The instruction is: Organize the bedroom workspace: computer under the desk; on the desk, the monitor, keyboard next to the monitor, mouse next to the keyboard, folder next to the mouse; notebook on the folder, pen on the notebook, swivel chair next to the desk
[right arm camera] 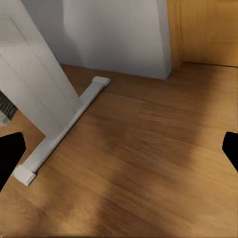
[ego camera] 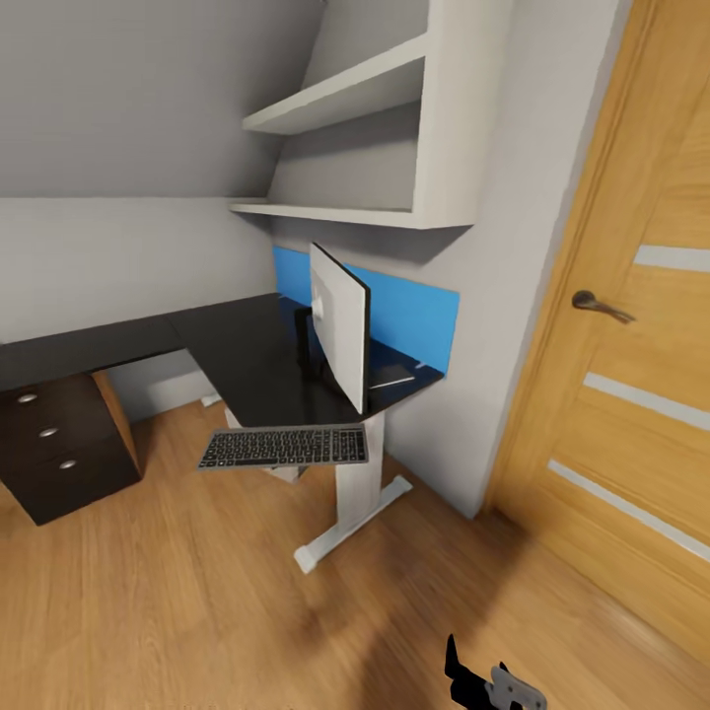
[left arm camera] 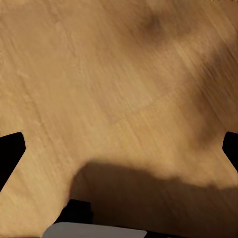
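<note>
- The head camera is looking down at a corner of the bedroom, with the desk [ego camera: 251,365] sitting at about nine o'clock from the centre of the view and a wooden door [ego camera: 631,375] filling the three o'clock side.
- The monitor [ego camera: 340,325] is standing on the desk, turned edge-on so its white back is facing the camera.
- The keyboard [ego camera: 284,447] is lying at the desk's near edge, just at six o'clock from the monitor, and appears to be jutting out past the tabletop, though the angle is making that hard to confirm.
- A black drawer unit [ego camera: 64,449] is standing at nine o'clock, well apart from the keyboard.
- White shelves [ego camera: 345,118] are hanging on the wall at twelve o'clock above the desk.
- The right gripper [right arm camera: 119,153] is hovering over bare wood floor near the desk's white foot [right arm camera: 62,131], its two dark fingertips spread wide apart and holding nothing.
- The left gripper [left arm camera: 119,151] is pointing at the floor [left arm camera: 99,74], fingertips likewise wide apart and empty.
- The keyboard is likely to be light, stiff and flat, with a smooth frame; gripping across its narrow width near the middle, or simply pushing it inward, is looking safest, since a nudge at one end could be tipping it off.
</note>
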Motion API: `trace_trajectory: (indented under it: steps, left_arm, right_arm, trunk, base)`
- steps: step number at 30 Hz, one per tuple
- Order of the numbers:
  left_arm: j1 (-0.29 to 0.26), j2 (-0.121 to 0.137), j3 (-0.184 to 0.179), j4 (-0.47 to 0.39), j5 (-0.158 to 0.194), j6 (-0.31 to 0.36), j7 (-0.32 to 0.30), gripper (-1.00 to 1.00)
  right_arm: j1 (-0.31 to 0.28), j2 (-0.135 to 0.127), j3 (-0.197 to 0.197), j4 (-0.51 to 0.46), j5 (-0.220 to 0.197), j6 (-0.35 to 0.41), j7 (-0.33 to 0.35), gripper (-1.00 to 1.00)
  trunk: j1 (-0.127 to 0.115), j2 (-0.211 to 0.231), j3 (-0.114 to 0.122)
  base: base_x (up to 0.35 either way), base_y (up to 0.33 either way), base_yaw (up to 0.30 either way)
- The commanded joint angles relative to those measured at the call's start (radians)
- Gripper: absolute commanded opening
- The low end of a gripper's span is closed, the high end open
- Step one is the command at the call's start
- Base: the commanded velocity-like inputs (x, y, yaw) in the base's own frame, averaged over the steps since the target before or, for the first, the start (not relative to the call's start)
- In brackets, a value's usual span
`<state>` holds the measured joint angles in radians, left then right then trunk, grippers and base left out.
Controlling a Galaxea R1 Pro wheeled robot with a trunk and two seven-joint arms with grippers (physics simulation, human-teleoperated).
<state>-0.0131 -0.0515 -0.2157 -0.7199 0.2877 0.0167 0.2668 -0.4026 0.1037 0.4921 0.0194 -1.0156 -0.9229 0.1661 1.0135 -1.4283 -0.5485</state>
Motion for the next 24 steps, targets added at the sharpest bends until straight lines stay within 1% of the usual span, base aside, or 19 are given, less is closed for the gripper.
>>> trace_trajectory:
  steps: [1, 20, 24]
  left_arm:
    - [-0.001, 0.001, -0.005, -0.001, 0.008, 0.002, 0.008, 1.0]
    - [-0.001, 0.001, -0.005, -0.001, 0.008, 0.002, 0.008, 1.0]
    - [-0.001, 0.0, -0.005, -0.001, 0.007, 0.002, 0.008, 1.0]
  right_arm:
    - [-0.001, 0.0, 0.003, 0.002, -0.011, -0.003, 0.009, 1.0]
    - [-0.001, 0.0, 0.003, 0.002, -0.011, -0.004, 0.009, 1.0]
    - [-0.001, -0.001, 0.003, 0.002, -0.009, -0.002, 0.01, 1.0]
  trunk:
    - [0.0, -0.001, 0.0]
    - [0.0, -0.001, 0.008]
    - [0.0, -0.001, 0.01]
  base:
    - [-0.001, -0.004, 0.291]
    - [0.0, -0.002, 0.291]
    - [-0.051, -0.176, 0.29]
